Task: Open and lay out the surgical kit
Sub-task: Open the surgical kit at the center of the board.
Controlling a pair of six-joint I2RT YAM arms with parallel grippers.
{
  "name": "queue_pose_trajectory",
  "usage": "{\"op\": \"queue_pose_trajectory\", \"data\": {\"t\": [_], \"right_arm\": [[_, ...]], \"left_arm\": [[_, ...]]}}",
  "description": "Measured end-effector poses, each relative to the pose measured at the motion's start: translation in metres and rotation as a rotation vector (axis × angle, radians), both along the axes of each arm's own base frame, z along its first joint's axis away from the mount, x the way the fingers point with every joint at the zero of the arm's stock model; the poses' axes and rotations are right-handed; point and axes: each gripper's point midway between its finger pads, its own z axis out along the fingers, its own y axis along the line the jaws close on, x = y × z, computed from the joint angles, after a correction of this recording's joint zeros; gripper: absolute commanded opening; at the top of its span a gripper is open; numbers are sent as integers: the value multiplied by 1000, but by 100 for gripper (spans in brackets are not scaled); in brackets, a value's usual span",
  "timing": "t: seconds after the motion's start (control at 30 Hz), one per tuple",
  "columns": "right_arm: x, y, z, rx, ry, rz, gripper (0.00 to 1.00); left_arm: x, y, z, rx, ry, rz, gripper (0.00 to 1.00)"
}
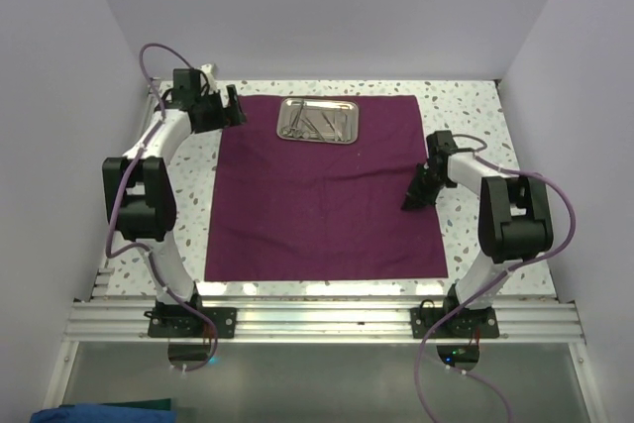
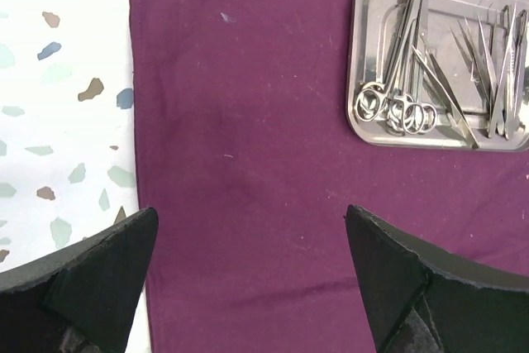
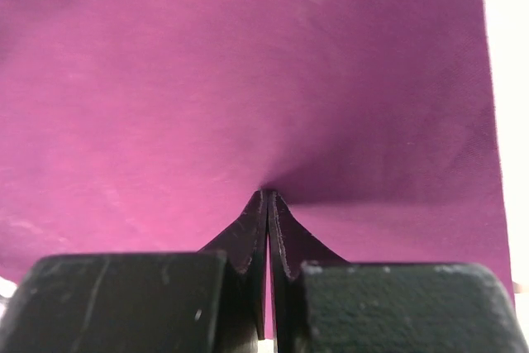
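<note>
we're seeing the right gripper clamping a fold of plum cloth. left gripper is hanging released, steel tray of instruments sitting ahead-right of its jaws. speckled table is lying under the cloth, pale walls enclosing.

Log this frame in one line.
cloth: spread flat | tray: on cloth, instruments inside | left pincer: open, empty | right pincer: shut on cloth

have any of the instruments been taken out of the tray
No, the scissors and tweezers all lie inside the steel tray, with none on the purple cloth.
</note>
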Motion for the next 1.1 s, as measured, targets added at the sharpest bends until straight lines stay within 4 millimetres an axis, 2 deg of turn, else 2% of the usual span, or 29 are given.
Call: {"op": "queue_pose_trajectory", "data": {"t": [0.03,0.3,0.47,0.5,0.53,0.57,0.6,0.67,0.7,0.77,0.9,0.97,1.0,1.03,1.1], "right_arm": [[-5,0,-5,-1,13,-4,0],[-26,-1,-7,17,-28,-18,0],[-29,-2,-6,17,-45,-18,1],[-29,-2,-6,16,-47,-15,9],[-29,-2,-5,16,-46,-13,24],[-29,-2,-3,15,-44,-9,61],[-29,-1,-1,16,-40,-4,75],[-23,-1,9,5,-52,16,95],[-19,-2,15,-4,-61,24,98],[-7,-5,32,-24,-86,37,98],[25,-5,83,-34,-205,61,98],[38,-7,111,-50,-264,69,98],[43,-7,123,-55,-293,74,98],[47,-6,132,-59,-318,77,98],[48,-3,142,-56,-343,83,98]], "left_arm": [[-1,0,1,2,4,-2,100],[-3,1,17,17,-19,-15,100],[-2,-6,44,-16,-92,-42,100],[0,-12,49,-42,-110,-63,100],[0,-16,52,-64,-119,-82,100],[0,-21,55,-93,-124,-103,100],[-2,-26,56,-117,-116,-122,100],[3,-27,60,-122,-109,-125,100],[7,-27,65,-120,-116,-124,100],[20,-23,84,-104,-155,-112,100],[34,-30,145,-119,-318,-107,100],[28,-47,173,-231,-428,-151,100],[19,-58,180,-311,-487,-192,100],[6,-71,182,-435,-512,-241,100],[-1,-86,174,-678,-541,-305,100]]}}
